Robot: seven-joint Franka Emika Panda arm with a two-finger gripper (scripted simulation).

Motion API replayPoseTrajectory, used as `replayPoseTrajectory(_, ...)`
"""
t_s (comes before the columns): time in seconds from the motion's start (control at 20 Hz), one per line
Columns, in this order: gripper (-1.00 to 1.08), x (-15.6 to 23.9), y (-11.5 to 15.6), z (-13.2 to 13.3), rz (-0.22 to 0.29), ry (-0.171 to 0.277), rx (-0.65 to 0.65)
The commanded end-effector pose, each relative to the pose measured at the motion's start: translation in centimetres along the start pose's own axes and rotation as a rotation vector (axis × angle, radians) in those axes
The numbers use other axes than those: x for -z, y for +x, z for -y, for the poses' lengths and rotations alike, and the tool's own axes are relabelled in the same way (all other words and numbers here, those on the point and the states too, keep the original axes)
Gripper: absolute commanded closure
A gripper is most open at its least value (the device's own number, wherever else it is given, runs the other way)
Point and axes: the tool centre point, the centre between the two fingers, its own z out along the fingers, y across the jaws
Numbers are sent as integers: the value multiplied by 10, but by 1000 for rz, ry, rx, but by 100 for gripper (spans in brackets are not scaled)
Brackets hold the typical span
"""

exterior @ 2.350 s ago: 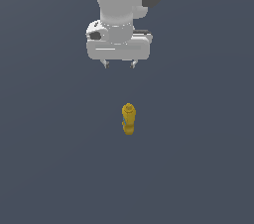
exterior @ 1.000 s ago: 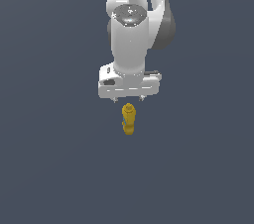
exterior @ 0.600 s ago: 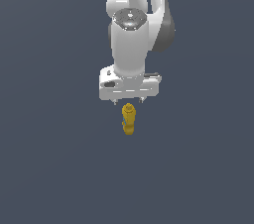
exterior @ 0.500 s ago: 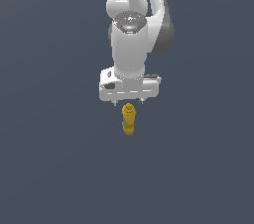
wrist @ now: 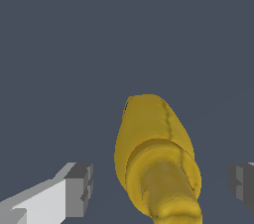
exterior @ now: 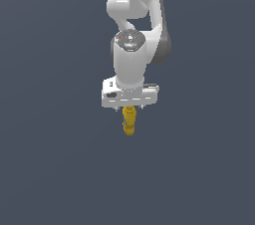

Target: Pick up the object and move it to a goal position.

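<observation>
The approach is judged complete but nothing is grasped yet: the small mustard-yellow bottle-like object (wrist: 158, 161) lies on the dark surface (exterior: 55, 159) between the spread fingers of the white end effector (wrist: 161, 186), untouched, so closing, lifting and carrying to the goal remain.

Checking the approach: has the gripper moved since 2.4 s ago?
Yes. The gripper has come down the exterior view onto the bottle, which lies where it was; the open jaws now flank it.
</observation>
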Motion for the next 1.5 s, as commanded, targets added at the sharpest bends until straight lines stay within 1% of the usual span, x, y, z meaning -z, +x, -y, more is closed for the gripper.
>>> replayPoseTrajectory(0.0, -92, -2, 1, 0, -1, 0, 0)
replayPoseTrajectory(0.05, 108, -2, 1, 0, -1, 0, 0)
replayPoseTrajectory(0.6, 108, -1, 1, 0, -2, 0, 0)
replayPoseTrajectory(0.85, 108, 0, -5, -5, -2, 0, 0)
replayPoseTrajectory(1.15, 108, 2, -26, -22, -2, 0, 0)
replayPoseTrajectory(1.45, 108, 8, -62, -54, -2, 0, 0)
